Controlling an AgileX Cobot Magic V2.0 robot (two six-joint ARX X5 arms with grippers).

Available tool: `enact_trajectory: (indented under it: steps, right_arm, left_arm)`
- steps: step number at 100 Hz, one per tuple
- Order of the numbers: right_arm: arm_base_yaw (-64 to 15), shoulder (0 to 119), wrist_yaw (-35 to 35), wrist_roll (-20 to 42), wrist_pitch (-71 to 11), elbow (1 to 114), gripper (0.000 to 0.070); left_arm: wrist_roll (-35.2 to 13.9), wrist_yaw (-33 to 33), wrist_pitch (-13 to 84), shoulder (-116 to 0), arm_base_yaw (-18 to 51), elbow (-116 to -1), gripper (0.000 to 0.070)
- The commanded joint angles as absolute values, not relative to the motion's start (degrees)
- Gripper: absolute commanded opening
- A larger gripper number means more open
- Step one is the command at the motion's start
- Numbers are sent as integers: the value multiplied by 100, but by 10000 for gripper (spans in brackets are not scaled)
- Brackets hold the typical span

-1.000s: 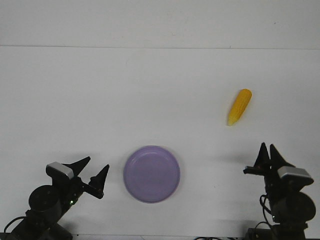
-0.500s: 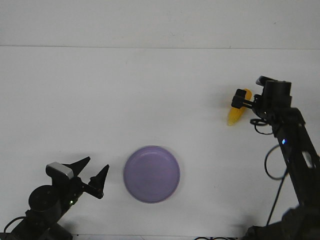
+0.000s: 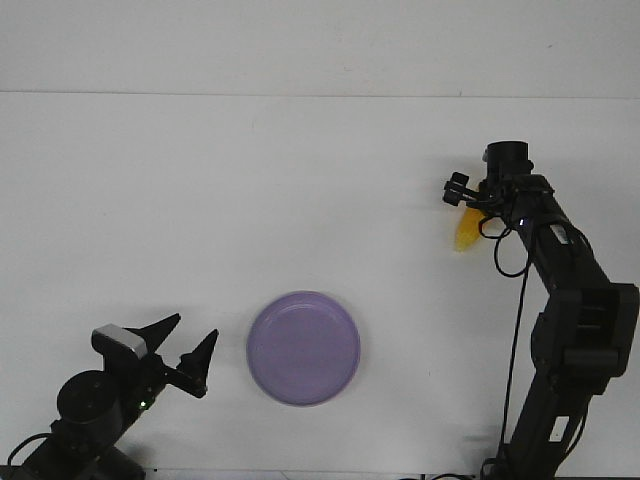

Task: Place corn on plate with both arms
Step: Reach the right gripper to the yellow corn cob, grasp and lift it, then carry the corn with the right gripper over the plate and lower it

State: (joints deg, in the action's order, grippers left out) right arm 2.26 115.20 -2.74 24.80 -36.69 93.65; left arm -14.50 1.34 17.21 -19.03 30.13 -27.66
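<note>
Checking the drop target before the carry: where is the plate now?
Front view: the plate lies near the table's front edge, centre, right of the left pincer, far from the corn.

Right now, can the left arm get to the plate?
Probably yes. The left pincer is open beside the plate, with only bare table between them. The right arm is away at the corn, so nothing blocks the way.
</note>
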Motion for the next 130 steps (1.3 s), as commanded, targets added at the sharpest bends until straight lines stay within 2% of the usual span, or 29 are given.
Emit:
enact_trajectory:
  steps: [1,10,21,36,49,62,73,96,103,117,130]
  right_arm:
    - [233,11775,-318,2613,-3649,9494,616]
    - [248,11837,-423,2606,-3680,9494,597]
    - [248,11861,-458,2574,-3662,9494,413]
    - [248,11900,-368,2593,-3728,9494,296]
    - [259,11898,-303,2606,-3769,9494,159]
    - [261,11699,-242,2519,-3865,9494,158]
    - [259,11214,-235,2095,-3889,9494,160]
    - [43,9393,27,1186,-4156,9489,161]
    - [-113,8820,163,1087,-4329,9476,161]
    - [-727,7780,519,1061,-4451,9107,163]
    - [-1859,7030,513,1066,-4298,8191,163]
  left_arm:
    - [-1444,106,1686,-1914,3039,-2834,499]
    - [-1444,106,1686,-1914,3039,-2834,499]
    - [-1444,106,1686,-1914,3039,-2834,499]
    - [-1444,106,1686,-1914,3039,-2834,499]
    - [-1441,108,1686,-1914,3039,-2834,499]
    - [-1435,108,1684,-1914,3039,-2834,499]
    - [-1435,108,1684,-1914,3039,-2834,499]
    - [-1435,110,1653,-1903,3039,-2834,502]
    - [-1433,115,1621,-1903,3039,-2834,501]
    - [-1435,156,1610,-1903,3039,-2834,502]
    - [-1435,158,1577,-1903,3039,-2834,501]
